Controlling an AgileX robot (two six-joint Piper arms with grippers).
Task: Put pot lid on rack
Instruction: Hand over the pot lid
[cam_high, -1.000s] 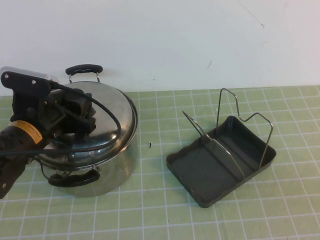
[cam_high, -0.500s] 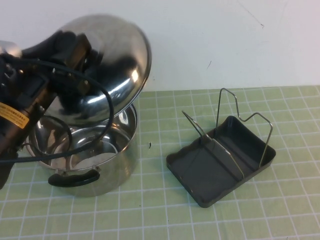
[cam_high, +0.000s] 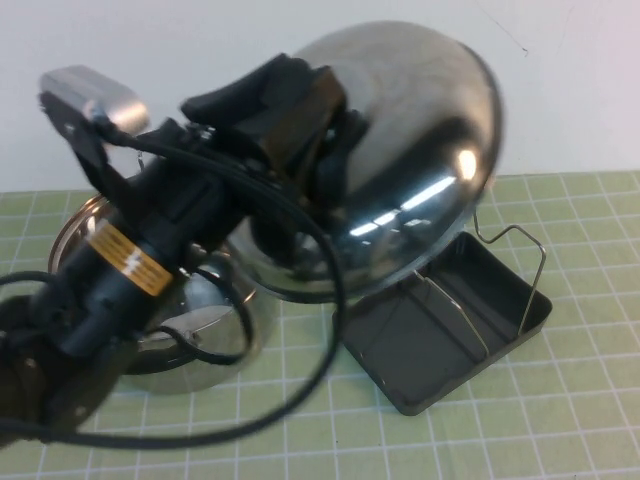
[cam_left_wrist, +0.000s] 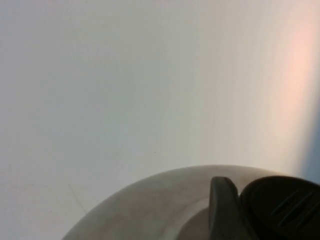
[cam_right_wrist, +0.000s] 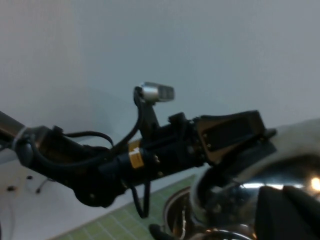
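Observation:
The pot lid (cam_high: 420, 150), shiny and domed, hangs tilted in the air above the left part of the rack (cam_high: 430, 350). My left gripper (cam_high: 322, 150) is shut on the lid's black knob (cam_left_wrist: 285, 207); one finger (cam_left_wrist: 222, 210) presses against the knob in the left wrist view, with the lid's dome (cam_left_wrist: 150, 205) behind it. The rack is a dark grey tray with a silver wire upright (cam_high: 530, 270) at its far right. My right gripper (cam_right_wrist: 287, 215) is outside the high view; it shows only as a dark shape in the right wrist view, facing the lid (cam_right_wrist: 280, 165).
The open steel pot (cam_high: 170, 340) stands at the left on the green gridded mat (cam_high: 560, 420), partly hidden by my left arm (cam_high: 130, 260). A white wall runs along the back. The pot's rim (cam_right_wrist: 175, 210) also shows in the right wrist view.
The left gripper lifted the lid off the pot, then carried it right and toward the camera until it hangs over the rack. The pot now stands open.

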